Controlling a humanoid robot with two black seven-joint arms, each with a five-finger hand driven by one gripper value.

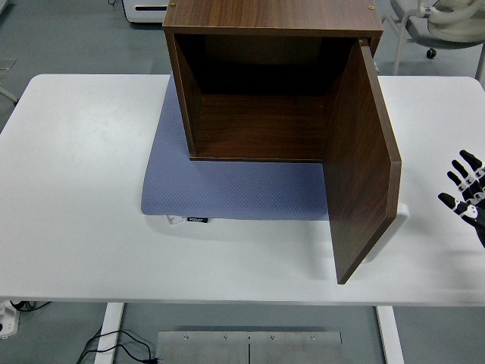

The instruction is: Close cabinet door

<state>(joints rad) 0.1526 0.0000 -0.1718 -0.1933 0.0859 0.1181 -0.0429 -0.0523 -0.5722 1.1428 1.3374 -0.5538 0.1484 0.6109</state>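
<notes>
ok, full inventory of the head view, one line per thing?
cabinet: 1, dark brown wood, on the mat at table centre-back, front open, inside looks empty
door: 1, same brown, hinged on the cabinet's right side, swung wide open toward the near edge
mat: 1, blue-grey, under the cabinet, sticking out in front and to the left
table: 1, white, fills most of the view
cable: 1, black, on the floor below the near edge, left
chair: 1, white-grey, top right, partly cut off
right hand: 1, black, fingers spread, at the right edge, apart from the door
</notes>
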